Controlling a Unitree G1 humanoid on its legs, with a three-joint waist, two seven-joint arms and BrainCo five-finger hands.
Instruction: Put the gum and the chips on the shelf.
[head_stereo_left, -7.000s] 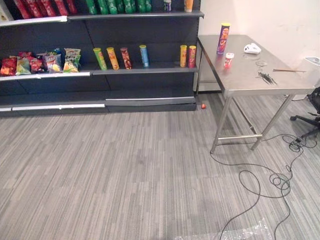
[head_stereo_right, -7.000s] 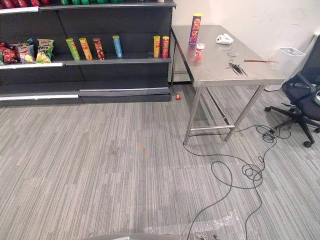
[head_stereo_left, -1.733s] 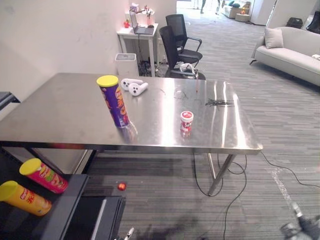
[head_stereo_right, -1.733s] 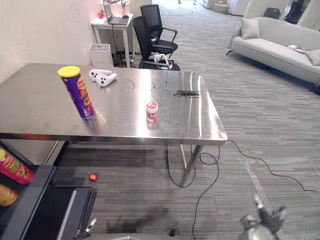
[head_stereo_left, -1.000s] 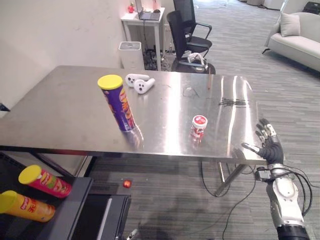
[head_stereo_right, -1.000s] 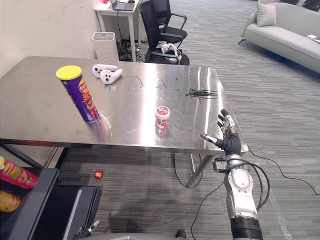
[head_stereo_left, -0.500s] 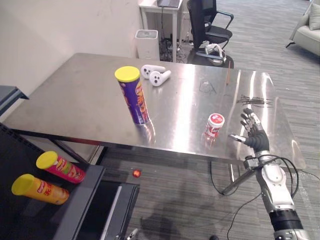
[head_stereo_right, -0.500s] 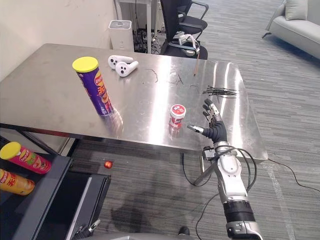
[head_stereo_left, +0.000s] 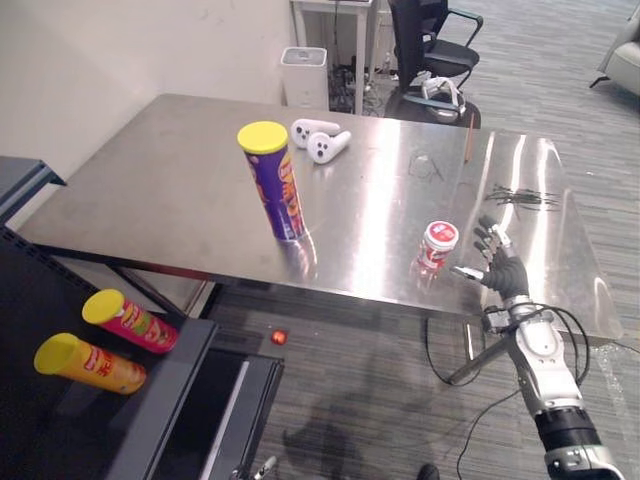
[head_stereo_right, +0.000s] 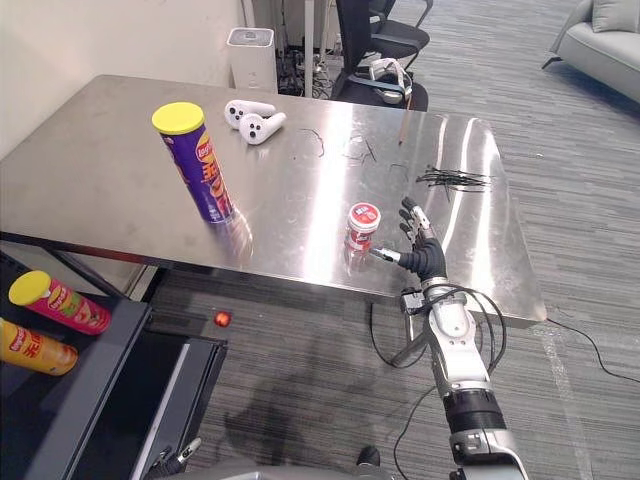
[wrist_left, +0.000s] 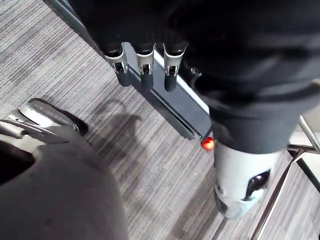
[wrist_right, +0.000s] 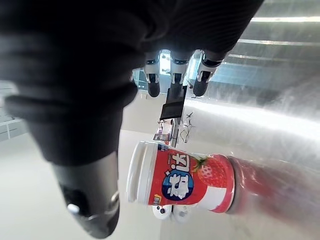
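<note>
Nothing is shelved yet! The gum tub (head_stereo_left: 437, 245) and the chips can (head_stereo_left: 272, 181) stand upright on the counter (head_stereo_left: 150, 190), well apart, and the shelf (head_stereo_left: 185, 375) waits below. The right hand (head_stereo_left: 497, 270) hovers just beside the gum, fingers (wrist_right: 172, 70) spread, gripping nothing. The left hand (wrist_left: 145, 65) hangs over the floor, relaxed. The gum is a small red-and-white tub with a white lid.
</note>
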